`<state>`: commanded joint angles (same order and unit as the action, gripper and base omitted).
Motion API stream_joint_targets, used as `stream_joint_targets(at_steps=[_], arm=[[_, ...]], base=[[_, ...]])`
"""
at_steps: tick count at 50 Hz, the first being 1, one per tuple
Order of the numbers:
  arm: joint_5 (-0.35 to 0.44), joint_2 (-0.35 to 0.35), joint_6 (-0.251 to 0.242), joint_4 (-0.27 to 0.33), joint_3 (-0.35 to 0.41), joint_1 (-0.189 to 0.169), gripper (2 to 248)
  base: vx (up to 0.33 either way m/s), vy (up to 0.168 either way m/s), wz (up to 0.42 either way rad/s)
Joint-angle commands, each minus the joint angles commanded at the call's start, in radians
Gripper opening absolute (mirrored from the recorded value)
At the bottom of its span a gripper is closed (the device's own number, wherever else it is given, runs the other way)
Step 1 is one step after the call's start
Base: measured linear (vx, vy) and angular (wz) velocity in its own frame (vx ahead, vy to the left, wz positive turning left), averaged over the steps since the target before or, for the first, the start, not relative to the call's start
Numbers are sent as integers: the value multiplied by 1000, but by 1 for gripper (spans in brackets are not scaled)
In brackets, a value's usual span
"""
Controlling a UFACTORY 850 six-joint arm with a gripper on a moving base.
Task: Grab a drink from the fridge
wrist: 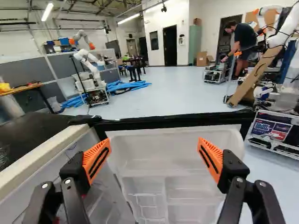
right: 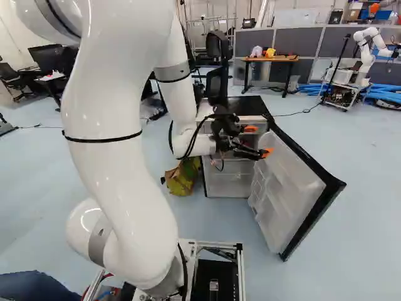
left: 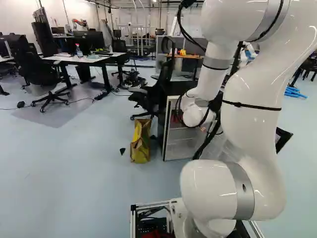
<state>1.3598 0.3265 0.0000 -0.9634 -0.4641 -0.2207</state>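
In the right base view my gripper is at the small fridge, beside the inner side of its wide-swung door. The wrist view shows the gripper open, nothing between its orange pads, with the white lining of the fridge door ahead and below. Something red shows low behind one finger in the fridge's interior; I cannot tell what it is. The left base view shows a red thing inside the fridge, partly hidden by the arm. No drink can be made out clearly.
A yellow bag stands on the floor beside the fridge, near a black office chair. Desks are farther off. Another robot stands beyond, near blue tubes and a wooden table.
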Motion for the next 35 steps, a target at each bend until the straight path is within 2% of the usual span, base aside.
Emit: stream_joint_targets(at_steps=[13,29,35], arm=[[0,-38,0,137,49,-21,247],[0,-75,0,305,97,-63,247],[0,-68,0,368,99,-83,247]], base=[[0,0,0],[0,0,0],[0,0,0]])
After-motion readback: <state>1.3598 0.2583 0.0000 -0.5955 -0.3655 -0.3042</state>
